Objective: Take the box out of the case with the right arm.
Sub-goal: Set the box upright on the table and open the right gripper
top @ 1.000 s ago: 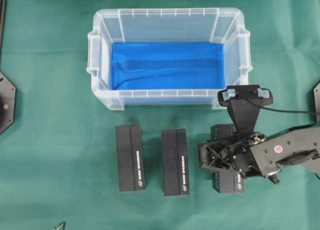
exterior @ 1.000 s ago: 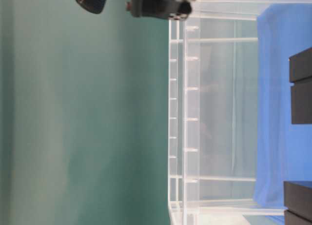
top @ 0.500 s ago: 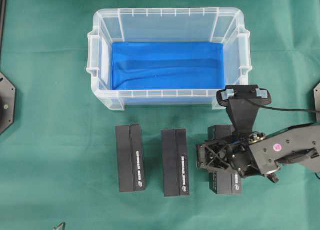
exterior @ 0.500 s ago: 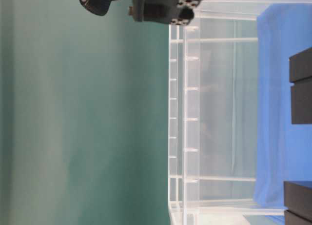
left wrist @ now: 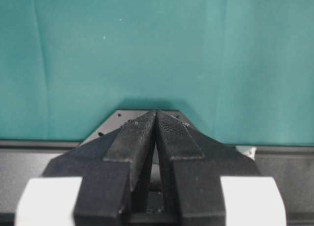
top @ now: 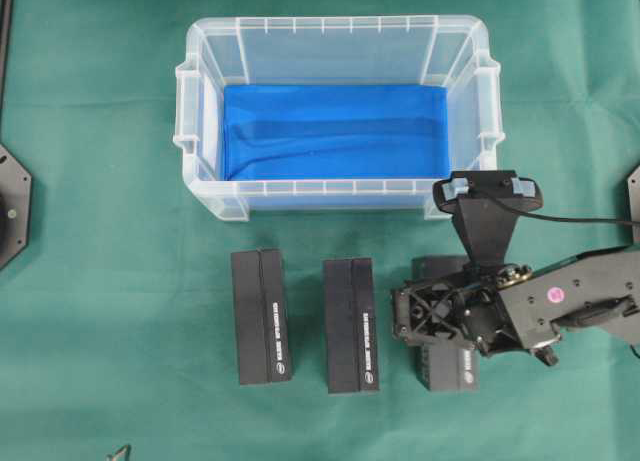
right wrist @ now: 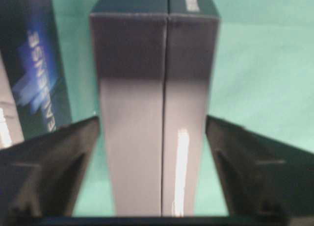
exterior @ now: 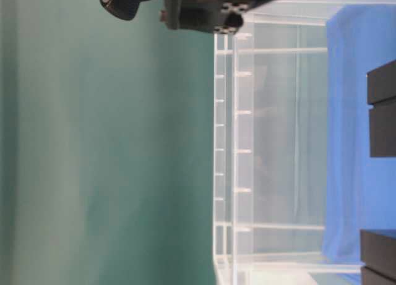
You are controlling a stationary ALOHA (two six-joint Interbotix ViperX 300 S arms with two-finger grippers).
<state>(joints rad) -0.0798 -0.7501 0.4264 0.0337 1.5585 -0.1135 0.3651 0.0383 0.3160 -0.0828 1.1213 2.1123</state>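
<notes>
A clear plastic case (top: 335, 116) with a blue lined bottom sits at the top centre of a green cloth (top: 110, 281) covering the table. No box lies inside it. Three black boxes lie in a row on the cloth just in front of the case, each with its long side running away from the case. The left box (top: 260, 316) and the middle box (top: 350, 326) lie free, apart from each other. The right box (top: 447, 356) is partly covered by the right arm (top: 580, 306), which reaches in from the right edge.

The right gripper (top: 425, 316) hangs over this right box. In the right wrist view its fingers (right wrist: 54, 162) stand spread wide, one on each side of the box (right wrist: 154, 113), with a strip of green cloth showing between each finger and the box, so they are not pressing it. The neighbouring box (right wrist: 34, 69) with blue lettering shows at the left of that view.

The left gripper (left wrist: 156, 119) appears only in its own wrist view, its two fingers pressed together with nothing between them, above bare green cloth and a dark plate at the table edge.

In the table-level view the case wall (exterior: 238, 143) fills the middle, with part of the right arm at the top
</notes>
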